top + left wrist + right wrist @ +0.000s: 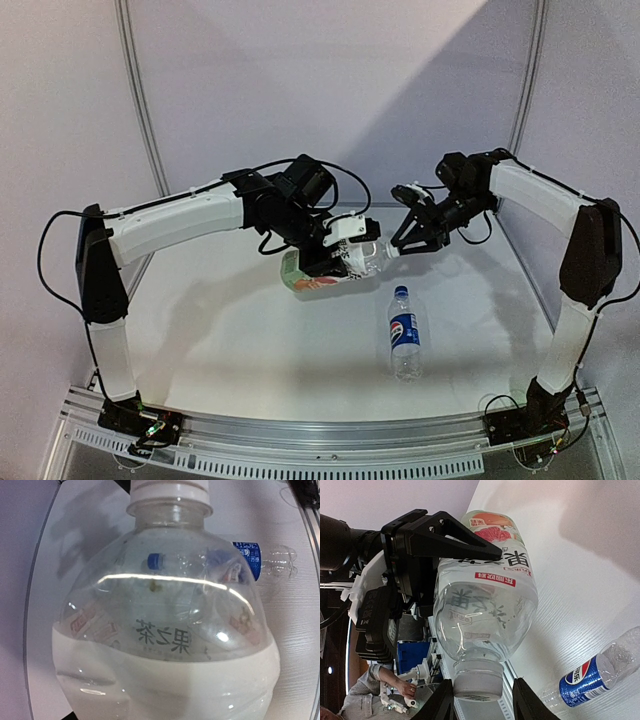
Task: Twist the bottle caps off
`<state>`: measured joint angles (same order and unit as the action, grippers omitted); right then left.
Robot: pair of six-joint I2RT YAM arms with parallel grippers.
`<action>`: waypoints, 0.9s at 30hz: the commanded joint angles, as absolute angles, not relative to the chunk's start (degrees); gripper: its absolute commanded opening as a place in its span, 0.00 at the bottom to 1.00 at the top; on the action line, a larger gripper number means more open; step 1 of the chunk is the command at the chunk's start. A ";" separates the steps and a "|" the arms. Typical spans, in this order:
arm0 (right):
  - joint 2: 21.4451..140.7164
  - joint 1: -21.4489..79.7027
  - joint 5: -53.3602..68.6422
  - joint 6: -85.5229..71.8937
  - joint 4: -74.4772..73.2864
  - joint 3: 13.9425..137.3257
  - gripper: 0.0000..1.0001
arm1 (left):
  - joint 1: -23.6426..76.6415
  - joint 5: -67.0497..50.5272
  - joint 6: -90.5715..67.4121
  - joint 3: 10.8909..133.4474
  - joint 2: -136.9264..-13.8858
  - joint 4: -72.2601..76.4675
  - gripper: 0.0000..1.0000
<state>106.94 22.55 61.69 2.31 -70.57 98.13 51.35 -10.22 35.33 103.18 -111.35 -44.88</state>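
Note:
My left gripper (pixel 342 262) is shut on the wider bottle (pixel 325 270) with the green-white-orange label and holds it above the table, lying sideways with its neck to the right. The bottle fills the left wrist view (pixel 165 645) and hides the left fingers there. Its white cap (pixel 477 682) sits between the fingers of my right gripper (pixel 482 702), which stand open on either side of it with a small gap. The cap also shows in the left wrist view (pixel 169 490). The slim Pepsi bottle (pixel 404 335) lies on the table with its blue cap (pixel 400 291) on.
The white table (pixel 230 340) ends in a metal rail (pixel 330 440) at the near edge. Pale curtain walls close in the back and sides. Beyond the table edge, the right wrist view shows a blue crate (pixel 412 655) and a person's hand (pixel 402 687).

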 commanded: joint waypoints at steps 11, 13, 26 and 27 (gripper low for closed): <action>106.15 25.05 59.13 9.28 -74.23 99.04 0.22 | 51.43 -11.42 34.64 105.53 -112.28 -43.73 0.00; 106.09 25.14 58.70 9.97 -74.19 99.05 0.16 | 51.26 -11.48 34.64 105.45 -112.39 -43.74 0.00; 101.58 27.21 45.80 26.12 -73.52 104.92 0.00 | 50.36 -13.44 34.13 105.74 -113.08 -44.04 0.00; 99.93 28.32 42.74 29.21 -71.91 103.54 0.00 | 50.36 -13.90 34.03 106.24 -113.37 -44.10 0.00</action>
<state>105.69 25.50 52.69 16.43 -73.60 103.79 50.70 -11.31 35.14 103.96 -111.44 -45.47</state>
